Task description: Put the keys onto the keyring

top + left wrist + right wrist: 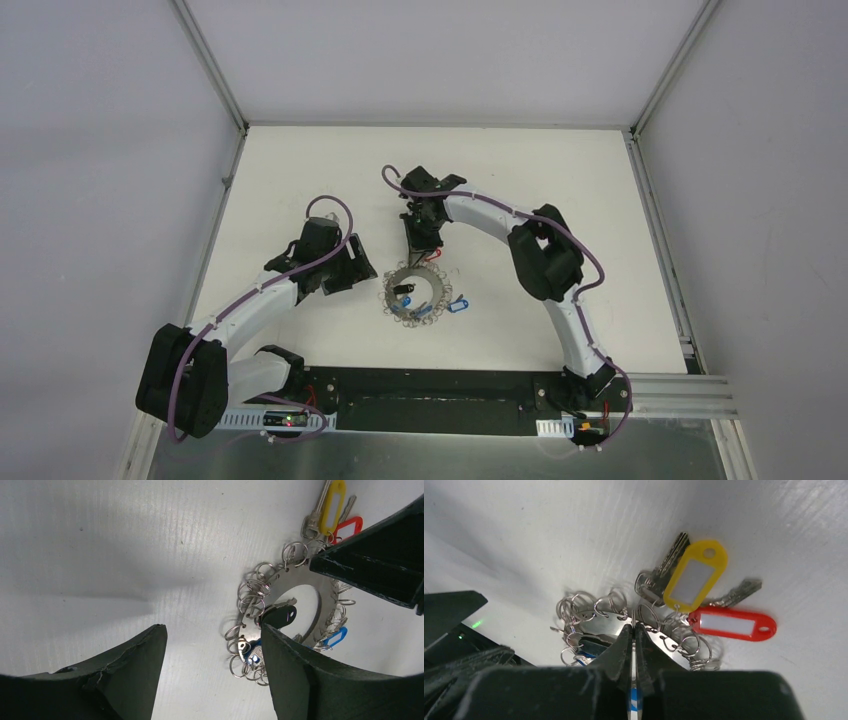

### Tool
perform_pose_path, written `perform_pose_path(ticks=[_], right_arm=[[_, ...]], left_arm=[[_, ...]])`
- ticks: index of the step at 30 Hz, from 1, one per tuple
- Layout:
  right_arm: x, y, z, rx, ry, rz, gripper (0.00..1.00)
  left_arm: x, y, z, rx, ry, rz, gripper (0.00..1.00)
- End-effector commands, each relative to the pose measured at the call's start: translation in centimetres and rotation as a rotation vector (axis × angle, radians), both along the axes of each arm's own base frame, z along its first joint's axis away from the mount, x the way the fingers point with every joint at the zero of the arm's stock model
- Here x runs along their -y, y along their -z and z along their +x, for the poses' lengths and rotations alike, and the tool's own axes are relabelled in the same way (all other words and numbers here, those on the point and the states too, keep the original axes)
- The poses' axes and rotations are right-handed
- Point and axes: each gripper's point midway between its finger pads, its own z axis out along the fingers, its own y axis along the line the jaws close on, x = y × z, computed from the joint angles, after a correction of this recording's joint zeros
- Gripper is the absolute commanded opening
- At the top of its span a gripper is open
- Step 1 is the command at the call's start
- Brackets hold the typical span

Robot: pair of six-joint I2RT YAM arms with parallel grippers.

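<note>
The grey keyring [415, 293] lies flat on the white table, with several wire loops around its rim. My right gripper [633, 626] is shut, pinching a thin wire loop at the ring's far rim; it also shows in the top view [422, 250]. A red-tagged key [730, 624] and a yellow-tagged key [694, 575] lie just beyond that rim. A blue tag [334, 637] hangs at the ring's near right edge. My left gripper [212, 650] is open and empty, just left of the keyring [287, 580]. A black-headed key [280, 616] lies in the ring's hole.
The table's raised metal walls run along the left [215, 190] and right [655, 200] sides. The black base plate [440, 395] lies along the near edge.
</note>
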Motion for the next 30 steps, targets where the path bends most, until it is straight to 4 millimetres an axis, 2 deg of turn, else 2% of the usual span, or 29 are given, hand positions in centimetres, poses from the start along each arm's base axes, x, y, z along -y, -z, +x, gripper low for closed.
perform_pose_path(ticks=[1, 3, 5, 10, 12, 15, 19, 23, 28, 30], right_arm=[[0.0, -7.7, 0.4, 0.157, -0.093, 0.105, 0.00], [0.8, -9.4, -0.3, 0.201, -0.127, 0.121, 0.00], [1.6, -11.4, -0.9, 0.261, -0.151, 0.155, 0.00], [3.6, -16.8, -3.4, 0.437, -0.212, 0.306, 0.00], [4.3, -18.0, -4.8, 0.481, -0.252, 0.368, 0.00], [5.2, -18.9, -6.3, 0.536, -0.289, 0.424, 0.00], [6.3, -20.1, -8.1, 0.620, -0.360, 0.493, 0.00], [7.2, -19.9, -10.2, 0.674, -0.460, 0.558, 0.00], [8.0, -20.7, -11.0, 0.771, -0.458, 0.611, 0.00], [8.4, -21.2, -11.4, 0.805, -0.458, 0.631, 0.00]], left_arm=[[0.2, -1.3, 0.9, 0.049, -0.009, -0.032, 0.70], [0.4, -2.1, 1.0, 0.075, 0.009, -0.041, 0.70], [0.7, -3.8, 0.9, 0.132, 0.045, -0.061, 0.70], [1.3, -10.7, 0.2, 0.371, 0.132, -0.125, 0.71], [1.6, -13.7, -0.3, 0.464, 0.168, -0.153, 0.72], [2.1, -17.3, -1.2, 0.565, 0.227, -0.191, 0.74], [3.7, -20.9, -2.4, 0.654, 0.347, -0.258, 0.74], [5.4, -23.2, -3.4, 0.698, 0.443, -0.368, 0.73], [7.3, -25.2, -3.8, 0.729, 0.478, -0.497, 0.74], [8.7, -25.3, -4.2, 0.739, 0.513, -0.524, 0.73]])
